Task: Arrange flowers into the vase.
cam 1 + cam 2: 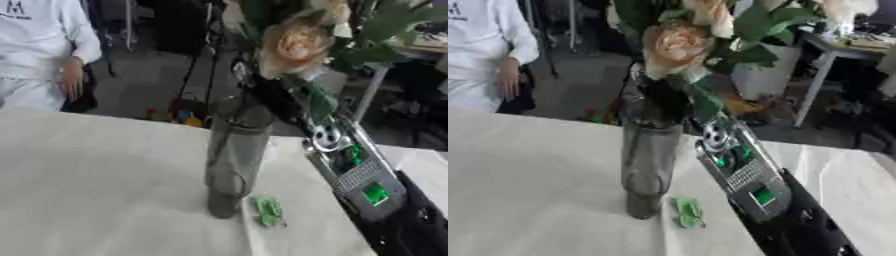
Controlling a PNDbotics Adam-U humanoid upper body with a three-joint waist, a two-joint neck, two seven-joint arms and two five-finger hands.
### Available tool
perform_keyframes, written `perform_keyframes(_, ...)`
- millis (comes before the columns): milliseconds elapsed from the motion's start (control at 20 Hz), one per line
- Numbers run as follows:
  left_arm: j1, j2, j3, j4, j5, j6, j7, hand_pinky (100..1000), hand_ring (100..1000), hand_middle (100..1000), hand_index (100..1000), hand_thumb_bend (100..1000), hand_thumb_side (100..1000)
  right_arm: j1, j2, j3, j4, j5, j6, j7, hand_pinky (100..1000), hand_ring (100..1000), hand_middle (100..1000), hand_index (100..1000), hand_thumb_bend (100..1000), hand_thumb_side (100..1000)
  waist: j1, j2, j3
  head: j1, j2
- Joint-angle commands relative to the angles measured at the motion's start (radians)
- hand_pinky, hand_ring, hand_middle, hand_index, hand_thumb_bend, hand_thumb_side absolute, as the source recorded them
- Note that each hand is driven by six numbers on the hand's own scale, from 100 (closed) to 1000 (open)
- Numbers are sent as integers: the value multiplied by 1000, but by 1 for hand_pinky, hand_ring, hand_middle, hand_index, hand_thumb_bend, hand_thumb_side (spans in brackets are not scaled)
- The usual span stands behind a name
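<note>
step: inserting a flower, stems already at the vase mouth; next move likely back away
table (pixel 96 190): white cloth, holds vase
vase (pixel 234 160): grey glass, upright, mid-table
right hand (pixel 656 102): at vase mouth among stems, dark, finger state cannot tell
flower (pixel 293 46): peach rose above vase
leaf scrap (pixel 269 212): green, beside vase base
</note>
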Motion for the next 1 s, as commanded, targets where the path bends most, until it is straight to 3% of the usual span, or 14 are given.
perform_keyframes(50,-13,8,-2,-12,1,1,0,888,899,863,957,100,1000,-19,-31,-14,-26,16,-6,22,777,833,730,865,241,1000,11,-21,-2,-4,-13)
perform_keyframes(450,-12,7,-2,-12,2,2,1,888,899,863,958,100,1000,-12,-32,-23,-27,19,-23,67,796,861,760,913,361,1000,12,-20,-3,-6,-17)
perform_keyframes(1000,-14,6,-3,-12,3,2,1,888,899,864,959,100,1000,-6,-37,-24,-31,26,-28,98,806,874,770,924,361,1000,13,-19,-6,-8,-22)
